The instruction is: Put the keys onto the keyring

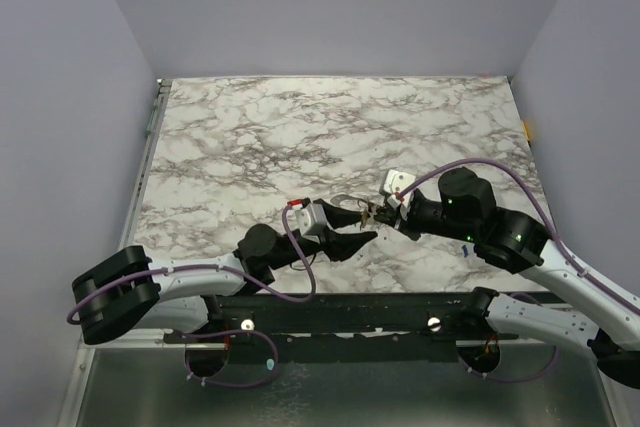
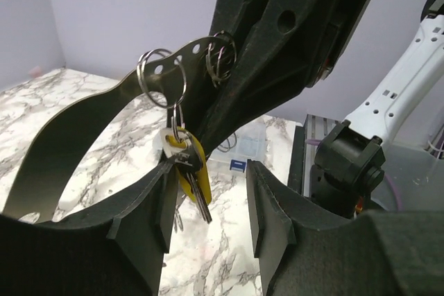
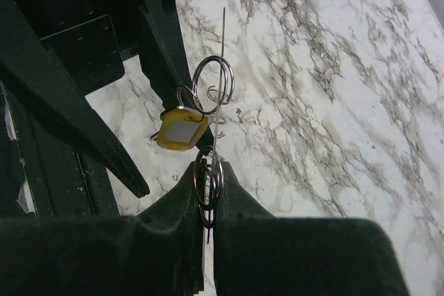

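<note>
Right gripper (image 3: 208, 171): clamped on the edge of the keyring (image 2: 83, 129), holding it aloft over the table (image 1: 250, 127). Keys (image 2: 191, 175), yellow-headed, hang from a small split ring (image 2: 161, 77) threaded through a hole in that hoop. Left gripper (image 2: 211, 171): jaws partly apart, keys dangling between them, contact uncertain. Assessment: attachment appears made; only release and set-down seem outstanding
</note>
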Tool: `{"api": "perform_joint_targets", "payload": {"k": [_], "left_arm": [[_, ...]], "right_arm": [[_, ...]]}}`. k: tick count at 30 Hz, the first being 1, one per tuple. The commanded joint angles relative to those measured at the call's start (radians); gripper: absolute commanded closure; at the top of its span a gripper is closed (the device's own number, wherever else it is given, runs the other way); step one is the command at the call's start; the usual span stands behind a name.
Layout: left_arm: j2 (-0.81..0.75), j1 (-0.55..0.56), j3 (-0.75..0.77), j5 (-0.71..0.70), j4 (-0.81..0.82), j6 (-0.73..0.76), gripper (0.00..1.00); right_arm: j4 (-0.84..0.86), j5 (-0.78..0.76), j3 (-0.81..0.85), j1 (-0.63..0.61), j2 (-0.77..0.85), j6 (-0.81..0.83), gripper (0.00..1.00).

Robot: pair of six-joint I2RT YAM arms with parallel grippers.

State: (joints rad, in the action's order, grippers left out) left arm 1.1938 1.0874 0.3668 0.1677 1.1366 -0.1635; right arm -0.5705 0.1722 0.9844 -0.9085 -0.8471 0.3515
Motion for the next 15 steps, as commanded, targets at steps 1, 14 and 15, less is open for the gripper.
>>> {"api": "perform_joint_targets", "payload": {"k": [1,14,15], "left_arm": [[0.024,0.023,0.036,-0.016,0.052,0.027,0.52],[0.009,0.037,0.024,-0.034,0.055,0.041,0.86],[0.008,0.037,0.021,-0.037,0.055,0.037,0.89]], "right_arm": [[0.014,0.04,0.011,0.0,0.002,-0.005,1.0],[0.007,0.018,-0.001,0.0,0.013,-0.004,1.0],[0.01,0.012,-0.002,0.0,0.013,-0.003,1.0]]}}
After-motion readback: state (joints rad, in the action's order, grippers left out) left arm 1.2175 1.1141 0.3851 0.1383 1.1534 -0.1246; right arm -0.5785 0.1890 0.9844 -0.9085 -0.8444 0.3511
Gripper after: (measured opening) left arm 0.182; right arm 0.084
